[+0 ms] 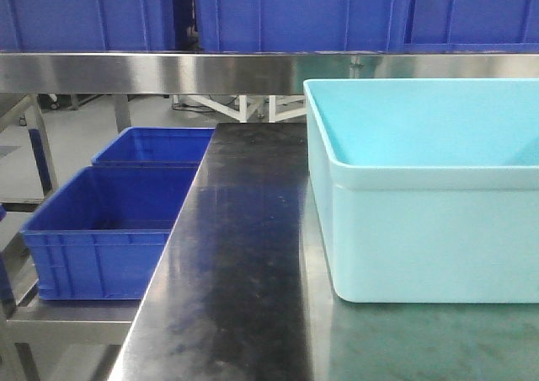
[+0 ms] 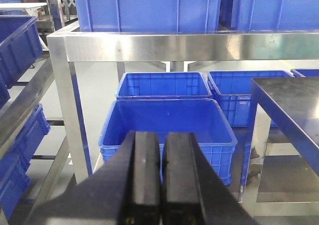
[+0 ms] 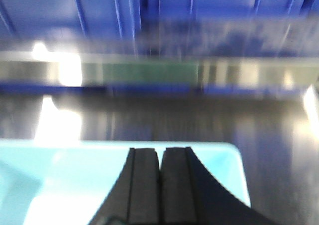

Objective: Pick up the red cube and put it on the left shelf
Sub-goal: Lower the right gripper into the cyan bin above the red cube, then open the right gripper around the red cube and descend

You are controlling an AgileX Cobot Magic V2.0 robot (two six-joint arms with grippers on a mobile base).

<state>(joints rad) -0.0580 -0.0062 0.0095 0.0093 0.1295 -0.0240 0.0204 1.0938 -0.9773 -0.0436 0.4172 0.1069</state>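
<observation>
Red cube appears in no view; possibly it lies inside the turquoise bin (image 1: 421,238) on the steel table (image 1: 236,254), interior floor hidden. Left gripper (image 2: 161,180) and right gripper (image 3: 159,185) fingers pressed together, empty. Presumably light, rigid; grasp across opposite flat faces.

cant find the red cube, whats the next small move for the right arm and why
Probably ease the right pincer forward over the light blue bin and look down into it. The pincer is shut on nothing, no red cube shows in any view, and the bin's front wall hides its floor from the front camera.
</observation>
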